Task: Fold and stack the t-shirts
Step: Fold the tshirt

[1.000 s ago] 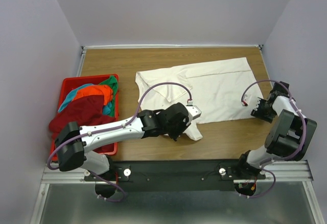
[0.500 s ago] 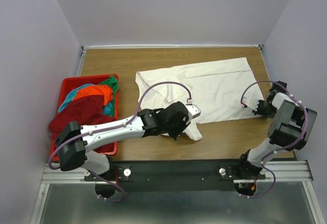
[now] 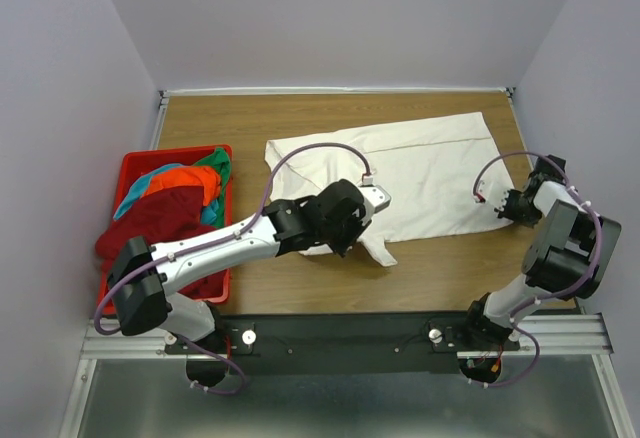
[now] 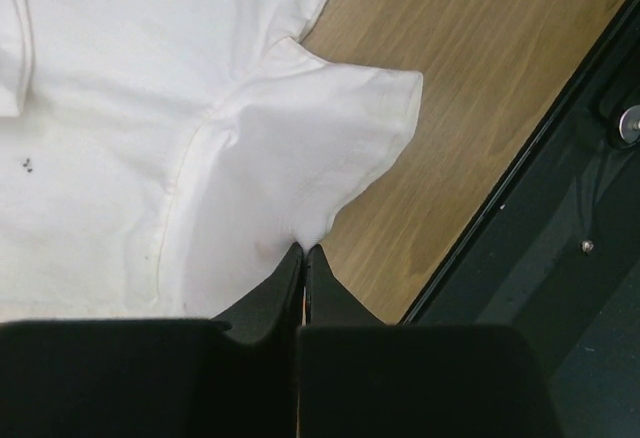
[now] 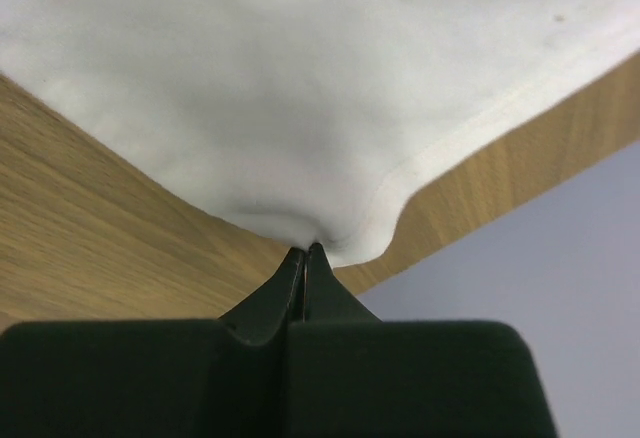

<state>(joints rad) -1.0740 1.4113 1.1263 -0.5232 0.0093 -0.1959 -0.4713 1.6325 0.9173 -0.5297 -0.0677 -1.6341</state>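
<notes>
Top external only: red basket point(image 3: 150, 157), left edge of bench point(image 3: 220, 118). Wrist views: left gripper point(image 4: 303, 251), right gripper point(image 5: 305, 249) clamped on white t-shirt point(image 4: 120, 108). Wood surface, lilac walls point(image 3: 350, 18).

From above we cannot see the fingertips of the left claw point(image 4: 305, 256): its own wrist covers them, over the near sleeve of the white t-shirt point(image 3: 420, 173). The right claw point(image 5: 306, 254), at the shirt's right edge, is too small there to show its jaws. In both wrist views the shirt runs off the frame. In the red basket point(image 3: 135, 161) the dark red shirt point(image 3: 160, 218) buries what lies under it, and the left arm point(image 3: 210, 251) covers the basket's near edge
</notes>
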